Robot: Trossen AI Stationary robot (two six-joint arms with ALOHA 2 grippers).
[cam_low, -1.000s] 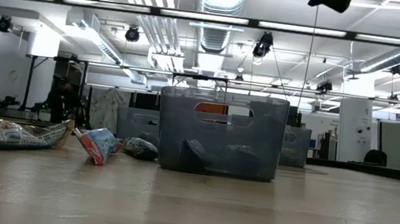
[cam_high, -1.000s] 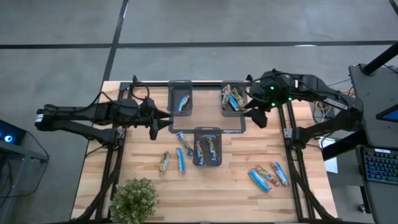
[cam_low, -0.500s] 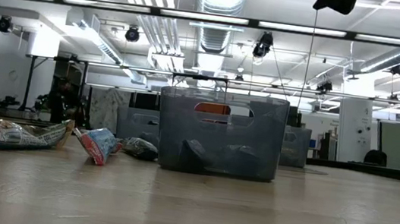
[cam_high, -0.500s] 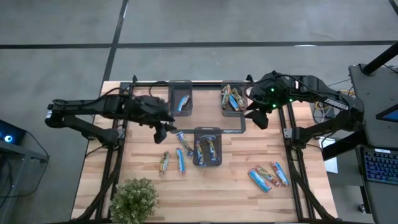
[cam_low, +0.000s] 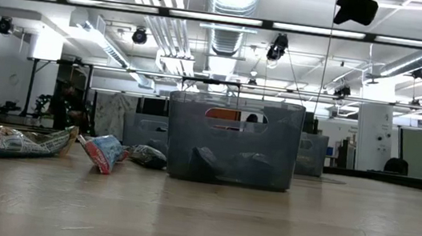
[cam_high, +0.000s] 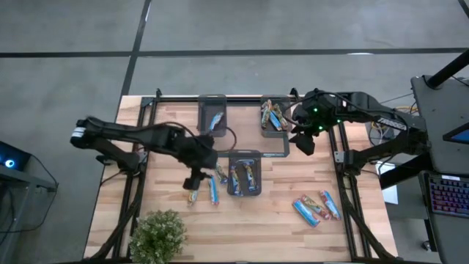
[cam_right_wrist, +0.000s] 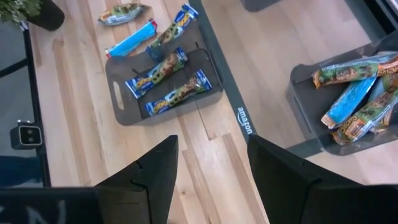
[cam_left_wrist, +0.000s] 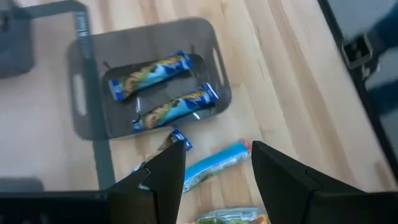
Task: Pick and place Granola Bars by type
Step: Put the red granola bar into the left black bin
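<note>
The Granola Bars lie in three dark grey trays and loose on the wooden table. The middle tray (cam_high: 244, 173) holds two blue bars, the far-left tray (cam_high: 212, 117) one, and the far-right tray (cam_high: 275, 116) several. Left of the middle tray lie a green bar (cam_high: 193, 192) and a blue bar (cam_left_wrist: 214, 165), and a third bar (cam_left_wrist: 177, 140) rests one end against the tray's rim. My left gripper (cam_left_wrist: 217, 180) hangs open above these loose bars, tipped down, touching nothing. My right gripper (cam_right_wrist: 211, 174) hangs open high by the near right corner of the far-right tray.
Three more wrapped bars (cam_high: 316, 208) lie loose near the table's right front. A potted plant (cam_high: 157, 235) stands at the near left corner. A black frame (cam_high: 282, 154) runs around the far trays. Bare wood lies between the trays and the near edge.
My left gripper has swung from beside the far-left tray toward the near edge and the right, ending over the loose bars left of the middle tray. It has rolled and tipped downward on the way. No bar has moved.
</note>
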